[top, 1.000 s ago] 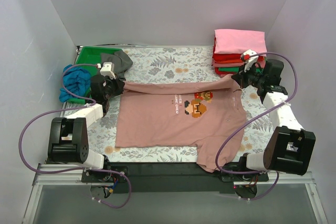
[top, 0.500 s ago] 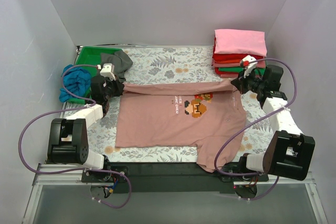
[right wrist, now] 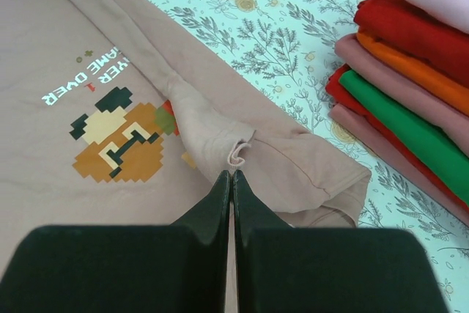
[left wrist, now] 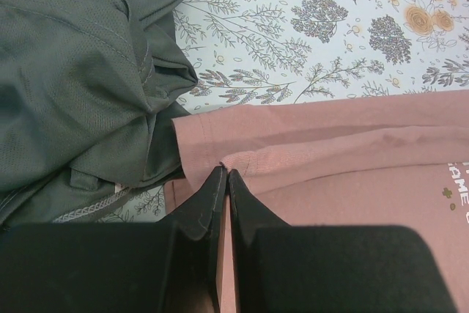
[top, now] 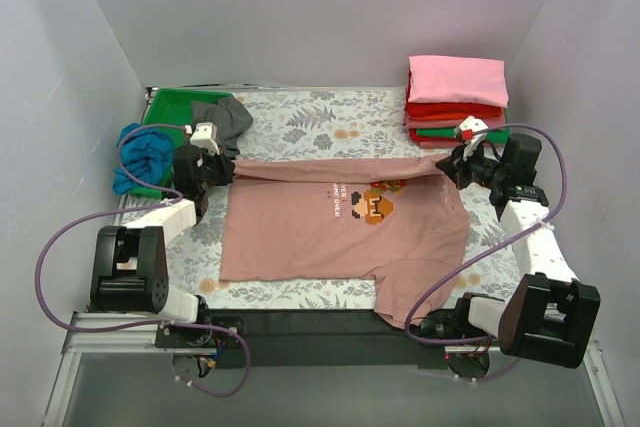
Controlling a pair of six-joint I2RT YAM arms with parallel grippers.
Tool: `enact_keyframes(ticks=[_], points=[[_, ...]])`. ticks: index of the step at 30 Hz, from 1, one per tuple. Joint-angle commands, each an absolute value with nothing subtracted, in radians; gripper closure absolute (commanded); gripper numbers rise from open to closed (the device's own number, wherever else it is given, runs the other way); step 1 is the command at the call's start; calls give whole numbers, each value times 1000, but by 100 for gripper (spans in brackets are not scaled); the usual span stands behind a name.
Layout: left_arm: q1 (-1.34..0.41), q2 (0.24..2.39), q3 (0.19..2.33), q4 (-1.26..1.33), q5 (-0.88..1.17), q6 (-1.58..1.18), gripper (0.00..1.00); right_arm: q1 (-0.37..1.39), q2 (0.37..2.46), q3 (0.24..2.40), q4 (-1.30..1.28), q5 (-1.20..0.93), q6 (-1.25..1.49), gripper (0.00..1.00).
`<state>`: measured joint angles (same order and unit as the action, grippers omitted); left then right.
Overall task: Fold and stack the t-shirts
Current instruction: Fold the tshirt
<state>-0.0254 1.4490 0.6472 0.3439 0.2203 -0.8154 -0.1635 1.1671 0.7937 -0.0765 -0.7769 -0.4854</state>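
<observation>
Top external view shows a pink t-shirt [top: 340,222] spread flat in the middle of the worktop [top: 300,112]. Its far edge is folded over and pinched at both ends: the left gripper [top: 222,169] is closed on the left corner and the right gripper [top: 447,165] on the right. A stack of folded shirts [top: 455,97] sits at the far right. A crumpled grey shirt [top: 225,115] lies partly on a green tray [top: 180,105] at the far left, with a bunched blue shirt [top: 145,152] beside it.

Left wrist view alone shows the black fingers pressed together on a doubled, stitched hem. The grey shirt's fine knit lies just beside it, on a leaf-and-flower printed cover [left wrist: 330,20].

Right wrist view alone shows a small pucker of soft cloth caught at the closed fingertips. It also shows the blocky pixel figure [right wrist: 121,137] with silver lettering, and the stack's rounded folds of red, orange, green and pink.
</observation>
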Motion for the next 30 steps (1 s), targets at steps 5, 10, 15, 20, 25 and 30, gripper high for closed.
enact_keyframes(ticks=[5,10,15,20,25,30], points=[[-18,1424,658,318,186,-799,100,-167,1121,776,-115,-815,-532,99],[-18,1405,673,207,121,-831,100,-167,1106,755,-117,-761,-535,99],[-18,1373,715,31,23,-914,67,-170,1092,726,-117,-703,-545,99],[-18,1255,704,-35,-110,-960,43,-172,1071,672,-121,-695,-569,99],[-18,1198,703,-67,-22,-988,40,-172,1049,650,-143,-704,-601,99],[-18,1215,713,-152,124,-989,43,-172,1035,644,-178,-689,-650,99]])
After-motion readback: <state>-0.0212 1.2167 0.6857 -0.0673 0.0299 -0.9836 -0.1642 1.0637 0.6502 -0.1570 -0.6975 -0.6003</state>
